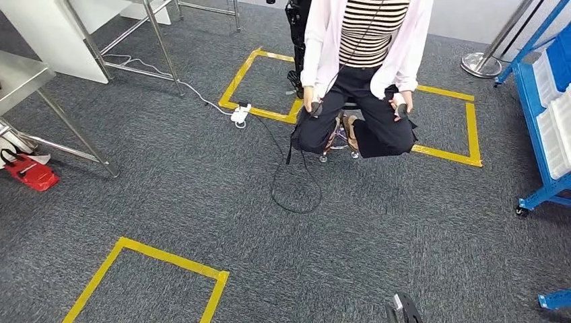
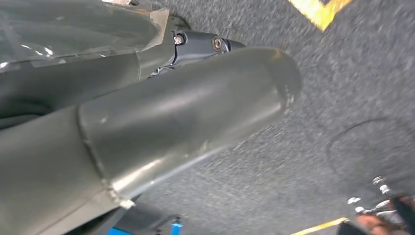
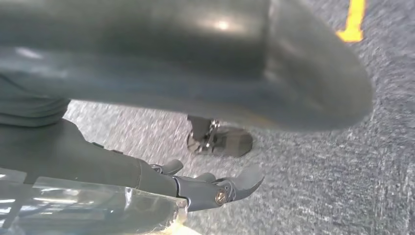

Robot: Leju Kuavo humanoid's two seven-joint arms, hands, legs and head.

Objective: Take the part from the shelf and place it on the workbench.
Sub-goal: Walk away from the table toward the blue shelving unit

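your right hand (image 3: pixel 215 188) hung over the carpet (image 3: pixel 318 186), fingers loosely extended, holding nothing; the left hand (image 2: pixel 195 46) showed too little to judge. no part was visible, so its location, heading and long axis could not be told. the blue shelf (image 1: pixel 549 101) stood right; turning risked the seated person (image 1: pixel 363 74) and cable (image 1: pixel 289 188).

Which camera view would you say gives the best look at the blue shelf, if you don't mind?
The head view: the blue shelf stands at the right edge with pale bins on it. The left wrist view catches a small blue piece, perhaps part of it. In the right wrist view I cannot make it out.
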